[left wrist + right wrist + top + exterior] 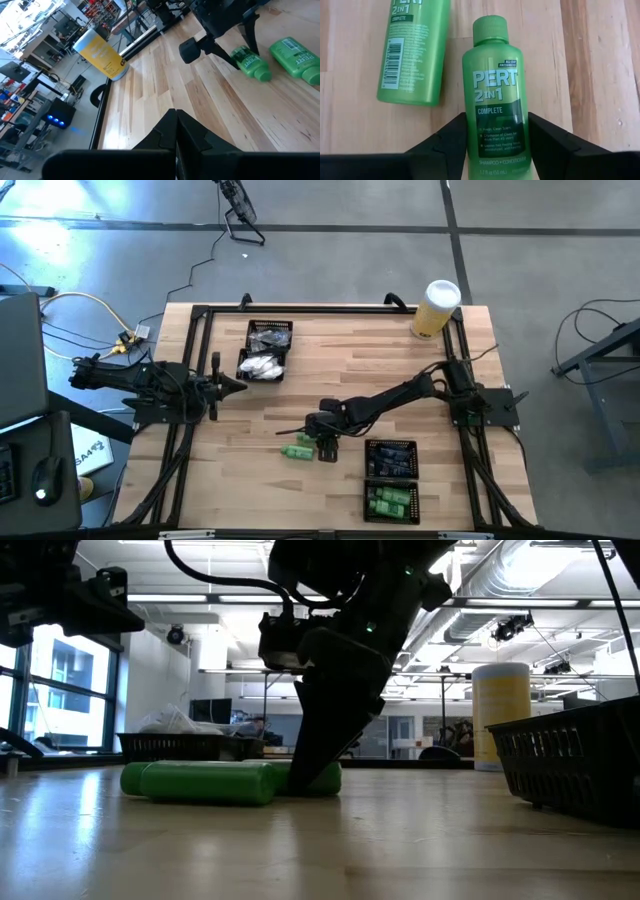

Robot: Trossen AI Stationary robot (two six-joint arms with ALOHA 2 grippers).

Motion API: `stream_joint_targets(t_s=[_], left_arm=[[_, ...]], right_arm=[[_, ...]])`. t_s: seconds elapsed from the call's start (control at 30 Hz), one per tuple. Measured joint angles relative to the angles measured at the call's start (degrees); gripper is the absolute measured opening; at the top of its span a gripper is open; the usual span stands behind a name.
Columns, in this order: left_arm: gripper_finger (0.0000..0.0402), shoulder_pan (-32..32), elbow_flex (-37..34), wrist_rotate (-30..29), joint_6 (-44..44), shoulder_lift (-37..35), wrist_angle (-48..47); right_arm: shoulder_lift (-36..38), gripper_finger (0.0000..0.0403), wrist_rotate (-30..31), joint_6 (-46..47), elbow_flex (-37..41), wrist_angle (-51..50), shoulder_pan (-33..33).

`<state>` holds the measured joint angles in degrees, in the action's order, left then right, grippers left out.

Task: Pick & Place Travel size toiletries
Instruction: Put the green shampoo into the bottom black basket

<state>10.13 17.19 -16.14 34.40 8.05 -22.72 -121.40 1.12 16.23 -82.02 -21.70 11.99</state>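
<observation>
The right end effector (327, 448) is lowered onto the wooden tabletop (340, 370) near its front middle, with its two dark fingers (447, 145) set on either side of a small bright green plastic shampoo bottle (496, 100) lying flat, label up; the fingers are seen right at the bottle's sides, but a firm clamp cannot be told. A second bright green plastic bottle (412, 50) is lying just beside the first, barcode side up, apart from the fingers. In the low view both bottles are seen lying on the wood, with the dark end effector (325, 740) standing over the farther one. A black mesh tray (391, 480) is placed just to the right of the end effector, with more green bottles (389, 502) in its nearer compartment. A second black mesh tray (266, 350) is set at the far left of the tabletop, holding white crinkly packets (262, 366) and dark items. A tall yellow cylinder with a white lid (437, 307) is standing at the far right corner. The left end effector (236, 384) is held clenched and empty at the left edge of the tabletop, beside the far tray.
</observation>
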Motion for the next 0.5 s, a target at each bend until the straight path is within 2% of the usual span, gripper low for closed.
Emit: stream_joint_targets(t_s=[0.2,0.5], left_arm=[[0.0000,0.00,-0.02,0.00,0.02,0.00,-0.29],[0.0000,0.00,-0.04,0.02,0.02,0.02,-0.38]], right_arm=[[0.37,0.0186,-0.91,0.00,0.02,-1.13,0.02],[4.69,0.0168,-3.77,1.89,0.09,-6.31,0.09]])
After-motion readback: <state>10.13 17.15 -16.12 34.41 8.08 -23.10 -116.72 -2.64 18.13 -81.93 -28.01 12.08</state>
